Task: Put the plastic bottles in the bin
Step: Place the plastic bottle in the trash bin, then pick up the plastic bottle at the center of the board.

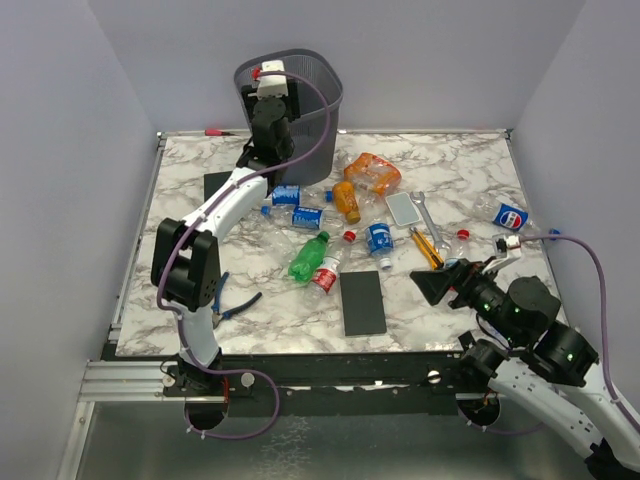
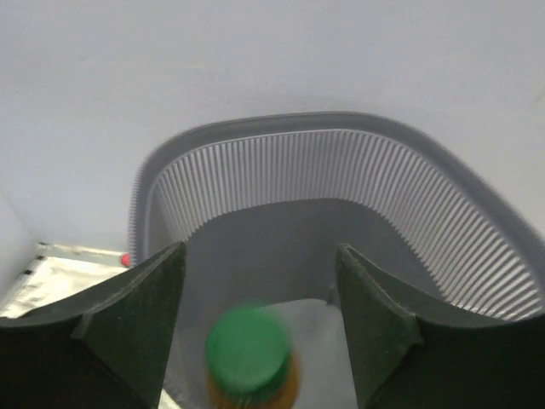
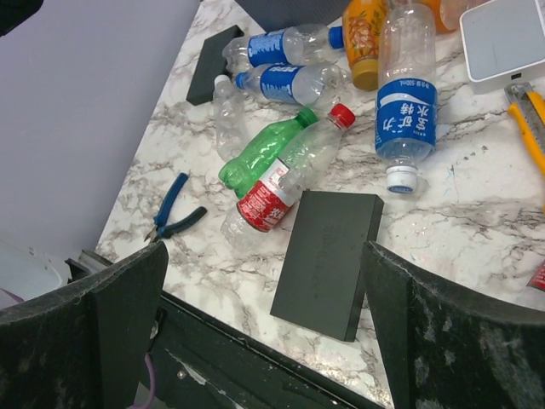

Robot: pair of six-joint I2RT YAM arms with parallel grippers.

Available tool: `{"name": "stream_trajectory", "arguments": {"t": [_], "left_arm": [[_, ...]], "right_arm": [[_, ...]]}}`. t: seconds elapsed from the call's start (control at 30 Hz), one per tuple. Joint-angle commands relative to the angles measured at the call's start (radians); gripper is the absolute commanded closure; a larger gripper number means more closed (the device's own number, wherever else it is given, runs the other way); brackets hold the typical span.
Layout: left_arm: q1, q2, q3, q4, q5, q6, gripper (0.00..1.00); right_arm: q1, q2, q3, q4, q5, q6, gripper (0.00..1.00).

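Observation:
My left gripper hangs over the dark mesh bin at the back of the table, jaws apart. In the left wrist view an orange bottle with a green cap is blurred between the fingers without touching them, inside the bin's rim. On the marble top lie several plastic bottles: a green one, a red-labelled clear one, blue-labelled ones and an orange one. My right gripper stands open and holds nothing over the right-hand middle of the table.
A black slab lies near the front edge, to the left of my right gripper. Another slab lies beside the bin. Blue-handled pliers lie at the front left. A white device, a wrench and a yellow cutter lie right of centre.

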Motion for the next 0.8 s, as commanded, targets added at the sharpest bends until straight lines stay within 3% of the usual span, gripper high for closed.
{"name": "stream_trajectory", "arguments": {"t": [0.0,0.13,0.33,0.53,0.77], "left_arm": [[-0.003,-0.07,0.089,-0.038,0.065,-0.018,0.2],[-0.027,-0.123,0.165,-0.043,0.078,-0.014,0.01],[-0.08,-0.278,0.141,-0.045,0.123,-0.018,0.01],[-0.122,-0.547,-0.186,-0.11,0.292,-0.186,0.01],[-0.138,-0.81,-0.581,-0.333,0.408,-0.312,0.01]], "right_arm": [[0.0,-0.017,0.032,-0.054,0.053,-0.006,0.01],[0.0,-0.003,0.045,-0.059,0.057,-0.012,0.0],[0.0,0.025,0.069,-0.056,0.075,-0.021,0.0],[-0.001,0.074,0.071,-0.028,0.114,-0.033,0.0],[0.0,0.169,0.074,0.069,0.209,-0.065,0.0]]}}
